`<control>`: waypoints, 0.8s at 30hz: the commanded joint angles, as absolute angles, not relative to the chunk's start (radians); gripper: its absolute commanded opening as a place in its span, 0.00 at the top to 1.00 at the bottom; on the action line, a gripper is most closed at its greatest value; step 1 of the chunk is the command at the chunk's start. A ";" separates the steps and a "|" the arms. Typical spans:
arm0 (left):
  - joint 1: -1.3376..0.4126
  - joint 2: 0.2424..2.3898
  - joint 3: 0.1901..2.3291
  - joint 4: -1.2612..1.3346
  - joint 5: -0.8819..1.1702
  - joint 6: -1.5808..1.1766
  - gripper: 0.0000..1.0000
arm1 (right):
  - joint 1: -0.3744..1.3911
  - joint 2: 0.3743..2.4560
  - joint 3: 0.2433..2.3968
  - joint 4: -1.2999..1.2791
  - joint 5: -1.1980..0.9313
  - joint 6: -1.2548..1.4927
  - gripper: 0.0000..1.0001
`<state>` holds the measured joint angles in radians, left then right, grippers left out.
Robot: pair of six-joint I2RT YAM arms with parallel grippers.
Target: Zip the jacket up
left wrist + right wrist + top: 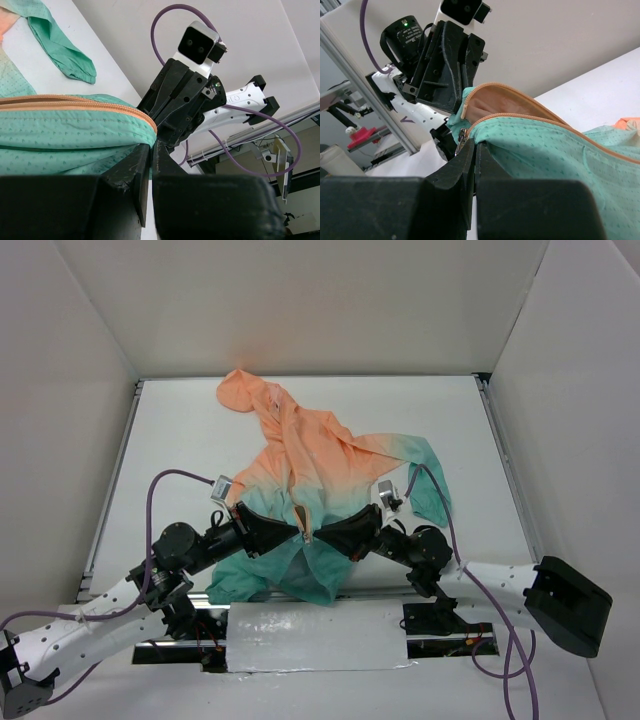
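Clamps left gripper (295,531) and right gripper (317,537) on the teal front of jacket (320,455), tips near each other at zipper (75,101).

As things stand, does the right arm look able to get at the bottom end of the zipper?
Probably yes. The right claw sits shut on the teal hem of the jacket, right at the bottom end of the zipper, with nothing between. The left claw, also shut on the jacket, crowds in opposite.
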<state>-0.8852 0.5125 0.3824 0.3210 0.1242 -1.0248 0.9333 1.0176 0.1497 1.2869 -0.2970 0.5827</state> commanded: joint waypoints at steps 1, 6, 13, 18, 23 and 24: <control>-0.884 0.511 0.393 0.390 0.123 -1.029 1.00 | 0.928 0.993 0.163 1.522 -0.310 0.569 1.00; -0.884 0.509 0.390 0.387 0.120 -1.032 1.00 | 0.928 0.976 0.155 1.520 -0.307 0.564 1.00; -0.884 0.518 0.382 0.408 0.132 -1.039 1.00 | 0.928 0.974 0.164 1.511 -0.298 0.560 1.00; -0.884 0.518 0.384 0.406 0.133 -1.035 1.00 | 0.928 0.983 0.167 1.514 -0.291 0.558 1.00; -0.882 0.523 0.379 0.417 0.143 -1.040 1.00 | 0.928 0.986 0.170 1.516 -0.287 0.558 1.00; -0.882 0.523 0.376 0.419 0.144 -1.040 1.00 | 0.928 0.988 0.173 1.514 -0.287 0.557 1.00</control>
<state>-0.8852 0.5220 0.3813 0.3374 0.1280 -1.0283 0.9333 0.9878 0.1497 1.2865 -0.2989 0.5785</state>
